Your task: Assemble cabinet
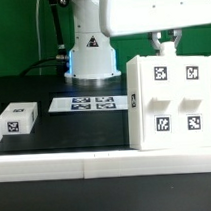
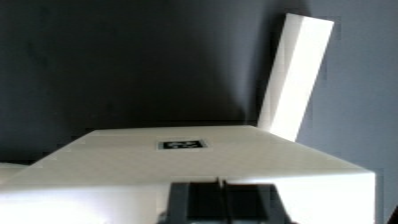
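Nearest, at the exterior view's right, the cabinet [image 1: 171,102] stands on the dark table [image 1: 65,136]. It is a smooth white plastic box whose panelled face has four tagged squares. The gripper [image 1: 168,45] meets its top edge; it is shut and holds nothing. Farther left lie a small block [image 1: 16,118] and the marker board [image 1: 93,102].

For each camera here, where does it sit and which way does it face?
Exterior view: off the arm, facing the robot's base across the table; the gripper shows at the top of the cabinet.
Wrist view: on the wrist, looking past the dark jaws onto a tagged cabinet face.
Shared: the cabinet and the gripper.
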You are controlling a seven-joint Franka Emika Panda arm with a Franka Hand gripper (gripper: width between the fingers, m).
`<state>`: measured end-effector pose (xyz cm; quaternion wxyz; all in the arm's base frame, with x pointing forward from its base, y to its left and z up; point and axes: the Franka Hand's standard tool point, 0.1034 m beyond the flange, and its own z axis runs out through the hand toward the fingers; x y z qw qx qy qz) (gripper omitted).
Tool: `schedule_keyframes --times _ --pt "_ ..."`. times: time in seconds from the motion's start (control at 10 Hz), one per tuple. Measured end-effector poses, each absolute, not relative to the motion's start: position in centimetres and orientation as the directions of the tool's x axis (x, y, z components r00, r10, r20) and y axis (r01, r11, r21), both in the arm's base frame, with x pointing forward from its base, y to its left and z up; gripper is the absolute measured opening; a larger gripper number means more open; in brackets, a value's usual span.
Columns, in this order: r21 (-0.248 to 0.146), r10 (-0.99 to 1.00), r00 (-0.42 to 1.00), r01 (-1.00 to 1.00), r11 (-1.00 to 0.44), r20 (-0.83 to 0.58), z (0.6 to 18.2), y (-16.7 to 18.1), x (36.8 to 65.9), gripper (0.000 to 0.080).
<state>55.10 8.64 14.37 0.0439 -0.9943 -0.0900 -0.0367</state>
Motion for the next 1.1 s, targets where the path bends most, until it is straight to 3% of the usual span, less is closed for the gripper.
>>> schedule_keyframes --times 0.4,0.7,1.0,1.1 --pt "-0.078 0.178 0.983 0.181 -0.98 0.046 15.4 9.6 56.2 0.0001" --pt "-0.079 0.157 0.984 0.163 -0.983 0.08 13.8 8.5 55.1 0.0001" --pt "-0.079 0.157 0.984 0.163 -0.983 0.079 13.8 8.5 55.1 0.0009" --pt "-0.079 0.157 0.984 0.163 -0.983 0.079 13.7 8.5 55.1 0.0153"
